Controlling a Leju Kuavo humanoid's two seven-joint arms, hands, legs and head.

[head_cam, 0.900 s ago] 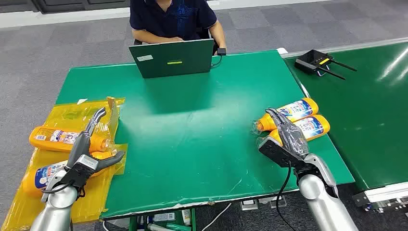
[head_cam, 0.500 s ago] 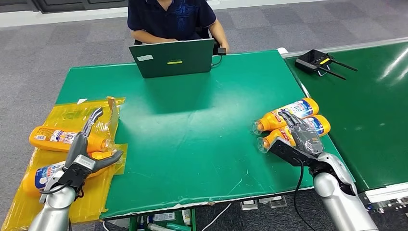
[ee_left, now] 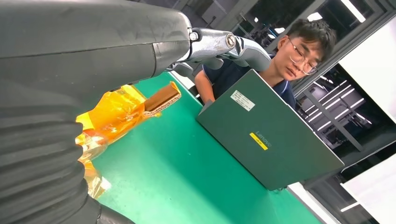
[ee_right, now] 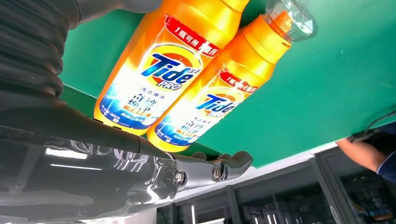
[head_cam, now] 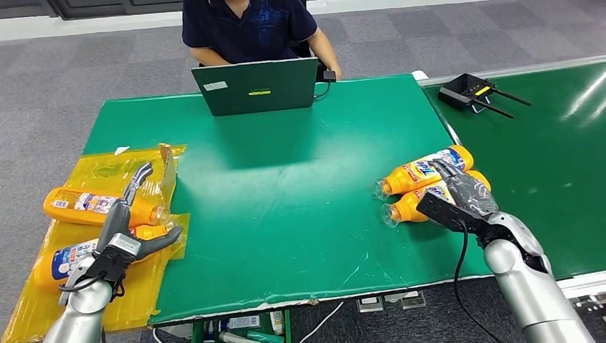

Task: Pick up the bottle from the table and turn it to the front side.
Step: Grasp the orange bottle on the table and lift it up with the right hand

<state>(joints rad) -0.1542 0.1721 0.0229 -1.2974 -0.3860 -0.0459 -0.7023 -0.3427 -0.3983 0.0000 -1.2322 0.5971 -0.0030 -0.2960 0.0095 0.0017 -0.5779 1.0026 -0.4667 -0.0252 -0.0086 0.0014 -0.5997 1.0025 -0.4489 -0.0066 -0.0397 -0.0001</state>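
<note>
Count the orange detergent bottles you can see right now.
4: far right bottle and near right bottle lie under the right hand; upper left bottle and lower left bottle lie on yellow plastic.

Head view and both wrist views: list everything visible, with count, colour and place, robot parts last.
Table: one, green top, centre.
Second table: one, green, at right.
Tide bottles: two, orange with clear caps, lying side by side at the table's right edge, front labels readable in the right wrist view.
Other bottles: at least two, orange, lying on the yellow wrap.
Yellow wrap: one, crumpled, table's left edge.
Laptop: one, dark green, far edge.
Person: one, dark blue shirt, behind the laptop.
Black device: one, with antennas, on the second table.
Left hand: open, over the wrap.
Right hand: fingers spread, over the Tide bottles.
</note>
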